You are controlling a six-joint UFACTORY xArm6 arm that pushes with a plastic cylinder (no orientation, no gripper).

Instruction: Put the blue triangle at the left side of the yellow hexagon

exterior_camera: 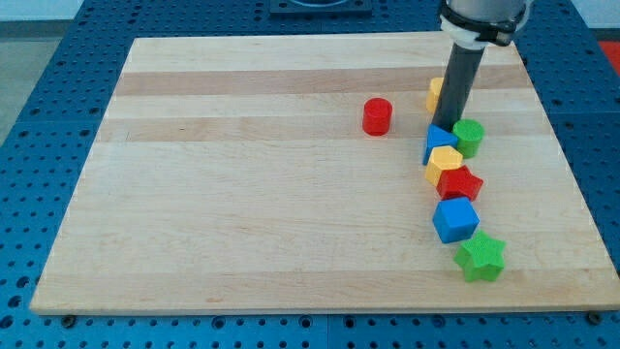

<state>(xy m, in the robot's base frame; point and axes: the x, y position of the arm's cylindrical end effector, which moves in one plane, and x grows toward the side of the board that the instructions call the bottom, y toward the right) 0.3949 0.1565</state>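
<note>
The blue triangle (pixel 438 142) lies at the view's right, touching the yellow hexagon (pixel 444 162) just below it. My tip (pixel 449 127) stands at the triangle's top edge, between it and a yellow block (pixel 435 94) that the rod partly hides. A green cylinder (pixel 469 137) sits right of the triangle. A red star (pixel 461 183) touches the hexagon's lower right.
A red cylinder (pixel 377 116) stands alone left of the cluster. A blue cube (pixel 454 219) and a green star (pixel 481 257) lie below the red star. The wooden board (pixel 242 194) ends close to the blocks at the view's right.
</note>
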